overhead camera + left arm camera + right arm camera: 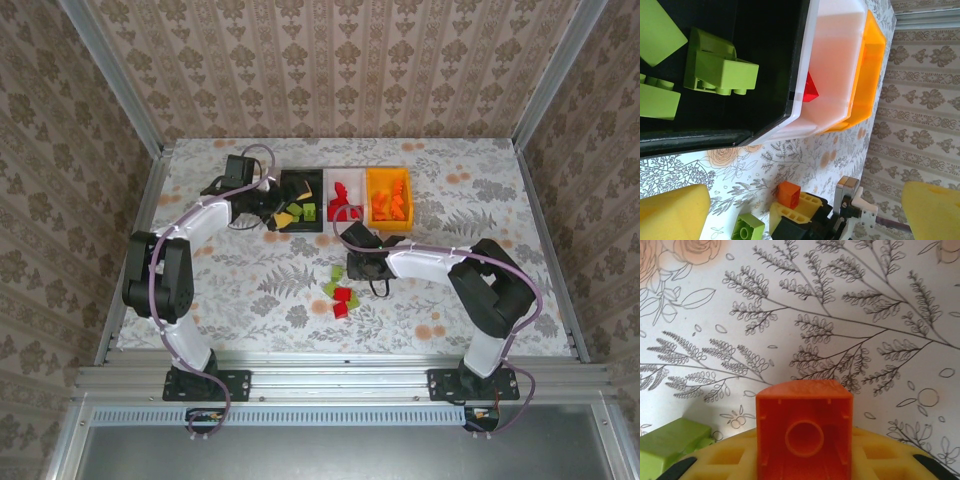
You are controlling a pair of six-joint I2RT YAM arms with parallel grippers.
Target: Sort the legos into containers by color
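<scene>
Legos [340,295] in green and red lie loose on the table [240,290], between the arms. The rest sit far off in the black bin [700,139], white bin [835,60] and orange bin [872,75]. The right gripper [358,268] is clamped on an orange block [804,432], seemingly only at the fingertips. It could twist loose on the way and land among the reds next door. The left gripper [270,207] hangs spread wide at the black bin, close enough to be clipped.
</scene>
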